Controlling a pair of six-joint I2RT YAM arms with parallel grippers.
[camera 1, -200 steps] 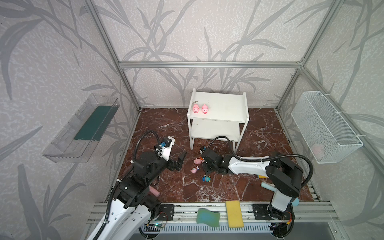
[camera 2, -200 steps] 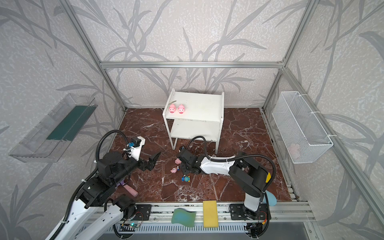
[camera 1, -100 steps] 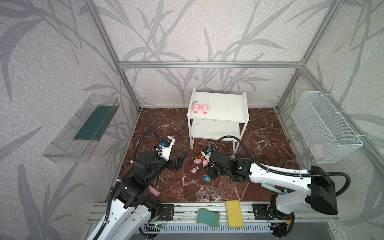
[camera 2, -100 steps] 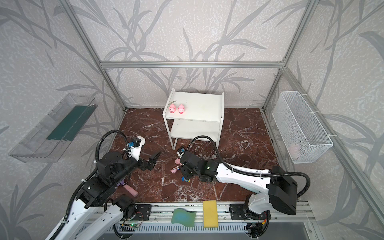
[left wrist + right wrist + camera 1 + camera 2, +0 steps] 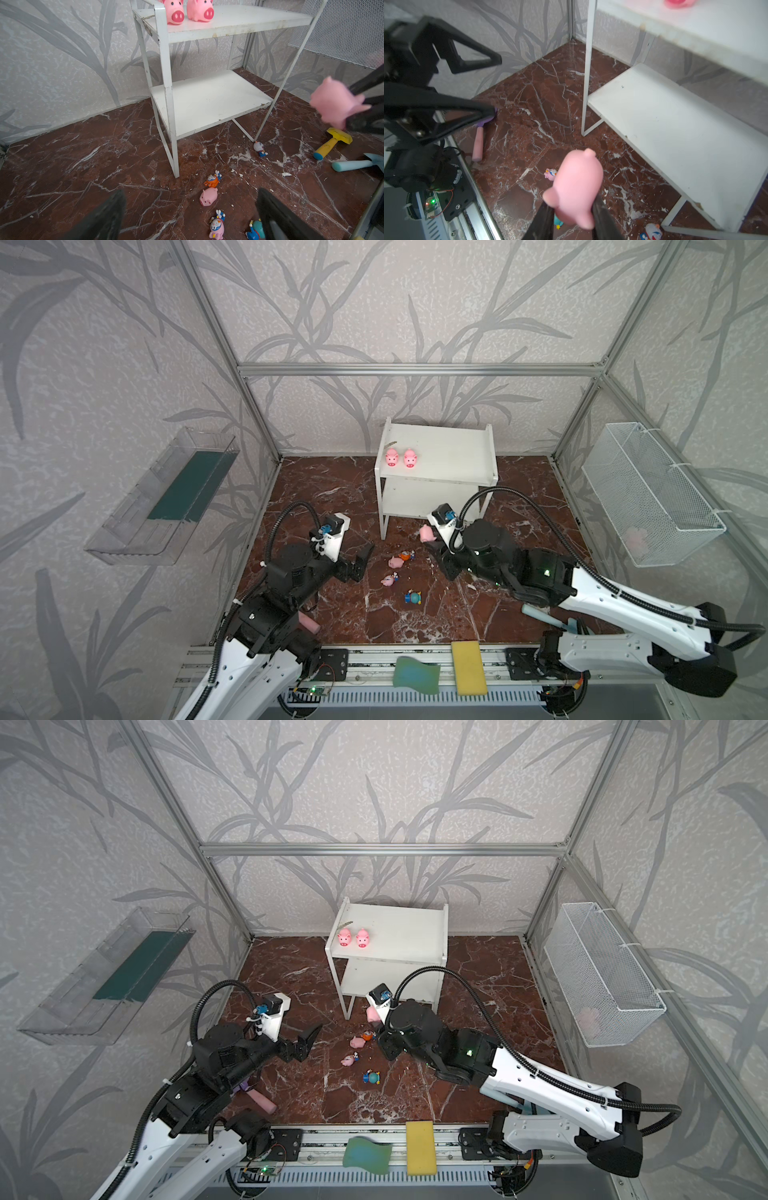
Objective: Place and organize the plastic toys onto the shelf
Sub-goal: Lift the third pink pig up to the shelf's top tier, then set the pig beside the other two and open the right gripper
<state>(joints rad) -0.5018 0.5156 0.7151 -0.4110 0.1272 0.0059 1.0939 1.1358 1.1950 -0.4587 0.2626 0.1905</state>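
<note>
Right end effector (image 5: 572, 204) clamped on pink pig (image 5: 577, 180), held off the floor beside the shelf (image 5: 451, 448). Left end effector (image 5: 360, 561) jaws wide apart. Loose pig (image 5: 395, 562) and small figurines (image 5: 413, 596) lie between them. Two pigs (image 5: 390, 457) beyond, on shelf top.

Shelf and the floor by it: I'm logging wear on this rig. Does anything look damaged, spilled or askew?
Yes: white flakes litter the marble floor by the shelf legs, and its lower board's corner looks chipped. A pink pig and the orange figurine beside it lie tipped over on the floor.
</note>
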